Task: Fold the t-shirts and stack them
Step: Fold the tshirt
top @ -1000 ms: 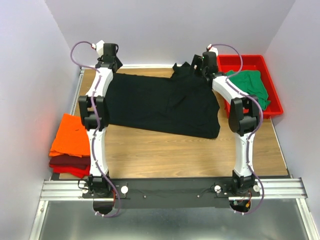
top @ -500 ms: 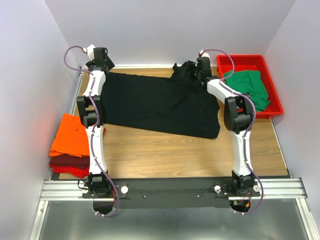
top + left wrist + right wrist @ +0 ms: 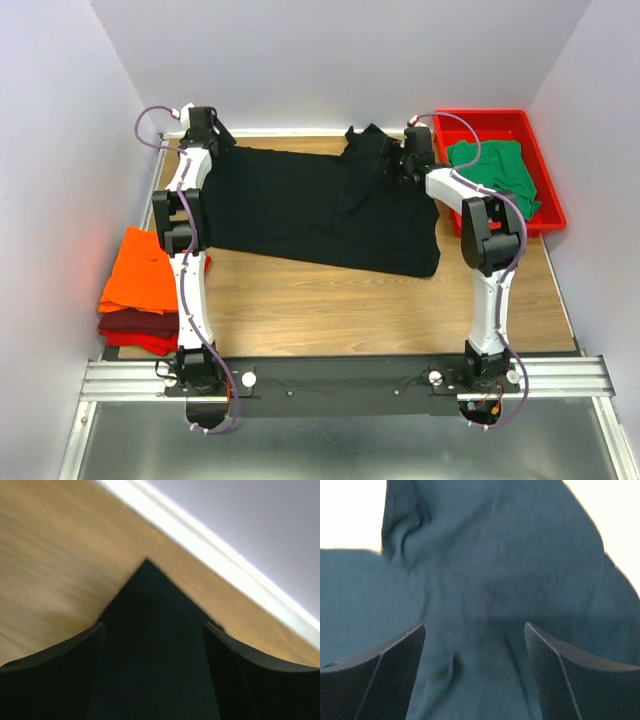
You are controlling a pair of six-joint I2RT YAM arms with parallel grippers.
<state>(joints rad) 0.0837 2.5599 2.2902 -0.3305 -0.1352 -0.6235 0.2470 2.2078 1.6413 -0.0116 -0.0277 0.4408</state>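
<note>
The only container I have is the red tray at the far right corner of the worktop. It holds the green t-shirt, crumpled. The black t-shirt lies spread open across the far half of the worktop, its upper right part bunched into a ridge.

At the near left edge the orange t-shirt sits folded on top of the dark red t-shirt, well apart from the tray.

My left fingers stand wide apart over the black shirt's far left corner, which lies flat on the wood between them, and they hold nothing. My right fingers are spread just as wide above the rumpled black cloth beside the tray, and nothing is clamped there either.
</note>
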